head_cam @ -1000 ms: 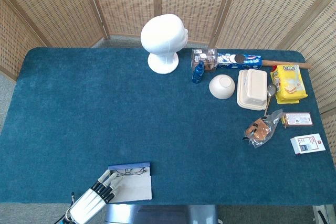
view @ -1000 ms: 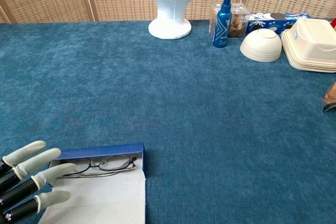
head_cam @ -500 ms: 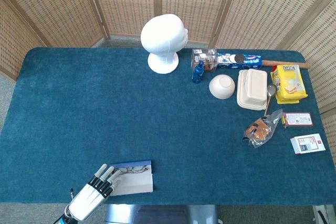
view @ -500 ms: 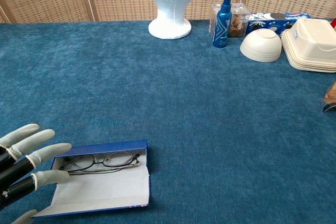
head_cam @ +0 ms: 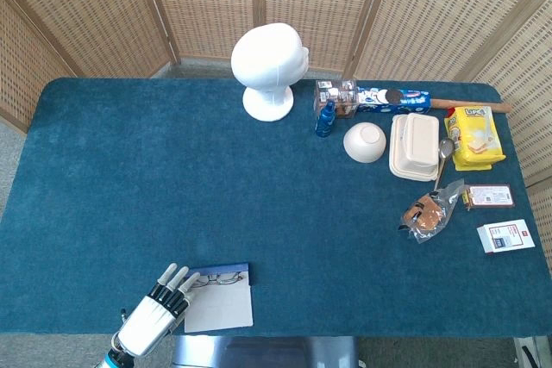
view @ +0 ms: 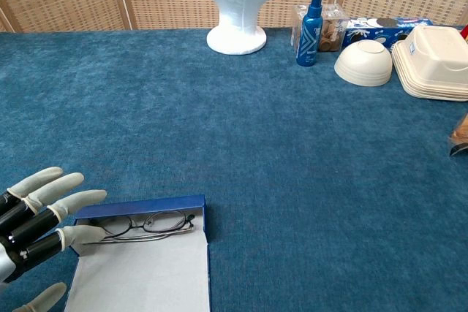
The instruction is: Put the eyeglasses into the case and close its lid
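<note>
Left hand [view: 33,233] spread, holding nothing, fingertips at left end of open case [view: 139,272]; eyeglasses [view: 142,224] inside

Head view. Left hand [head_cam: 153,321] at the near edge of the blue tabletop [head_cam: 172,187], fingers [head_cam: 178,279] apart and extended, holding nothing. Just right of it: case [head_cam: 219,301], lid open, eyeglasses [head_cam: 221,279] lying inside along its far wall. Far side: white foam head [head_cam: 269,69]. To its right a blue bottle [head_cam: 325,118], upturned white bowl [head_cam: 365,141], clamshell container [head_cam: 414,146], yellow snack pack [head_cam: 473,136].
</note>
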### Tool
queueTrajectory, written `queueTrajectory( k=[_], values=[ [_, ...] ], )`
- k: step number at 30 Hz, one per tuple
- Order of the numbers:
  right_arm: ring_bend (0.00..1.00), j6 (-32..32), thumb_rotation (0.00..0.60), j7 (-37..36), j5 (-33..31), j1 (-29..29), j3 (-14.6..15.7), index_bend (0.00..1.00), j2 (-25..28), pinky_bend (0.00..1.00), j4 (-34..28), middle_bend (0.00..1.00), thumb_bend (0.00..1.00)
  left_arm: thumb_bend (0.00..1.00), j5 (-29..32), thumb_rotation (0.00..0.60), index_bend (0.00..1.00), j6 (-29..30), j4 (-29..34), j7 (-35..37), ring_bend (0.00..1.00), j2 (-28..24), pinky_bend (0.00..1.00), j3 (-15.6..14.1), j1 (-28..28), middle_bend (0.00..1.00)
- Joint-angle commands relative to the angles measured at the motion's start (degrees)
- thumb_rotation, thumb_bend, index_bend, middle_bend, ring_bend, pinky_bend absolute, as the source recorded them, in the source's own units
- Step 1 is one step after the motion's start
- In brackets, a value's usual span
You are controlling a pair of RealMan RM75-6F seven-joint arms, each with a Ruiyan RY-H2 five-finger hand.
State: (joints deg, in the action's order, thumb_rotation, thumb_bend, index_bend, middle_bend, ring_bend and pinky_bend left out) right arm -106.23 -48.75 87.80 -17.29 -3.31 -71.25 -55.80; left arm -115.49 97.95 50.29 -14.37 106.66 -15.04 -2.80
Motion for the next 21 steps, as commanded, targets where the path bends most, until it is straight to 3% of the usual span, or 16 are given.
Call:
queueTrajectory(
  k=[1, 8, 16, 21],
  values=[
    [0.00, 0.1, 0.474, 0.2, 0.0, 0.0, 0.0, 0.00, 0.0, 0.19, -0.1, 0.17, 0.24, 0.34, -0.2, 0.600, 0.26, 0.8, 0.1, 0.1, 0.00, -0.1, 0.00, 0.0, 0.0, 0.10],
    [0.00, 0.8, 0.473, 1.7, 0.5, 0.6, 0.2, 0.00, 0.0, 0.19, -0.9, 0.17, 0.24, 0.34, 2.8, 0.600, 0.22, 1.4, 5.1, 3.5, 0.00, -2.6, 0.00, 1.5, 0.4, 0.10],
    [0.00, 1.7, 0.474, 3.8, 0.6, 1.0, 0.3, 0.00, 0.0, 0.19, -2.2, 0.17, 0.24, 0.33, 9.1, 0.600, 0.18, -5.3, 24.0, 7.1, 0.00, -12.5, 0.01, 2.4, -1.5, 0.08],
    [0.00, 1.9, 0.475, 5.4, 0.8, 1.4, 0.4, 0.00, 0.1, 0.19, -3.1, 0.17, 0.24, 0.33, 11.8, 0.600, 0.16, -8.1, 30.0, 8.3, 0.00, -15.9, 0.00, 3.4, -2.4, 0.08]
  ],
)
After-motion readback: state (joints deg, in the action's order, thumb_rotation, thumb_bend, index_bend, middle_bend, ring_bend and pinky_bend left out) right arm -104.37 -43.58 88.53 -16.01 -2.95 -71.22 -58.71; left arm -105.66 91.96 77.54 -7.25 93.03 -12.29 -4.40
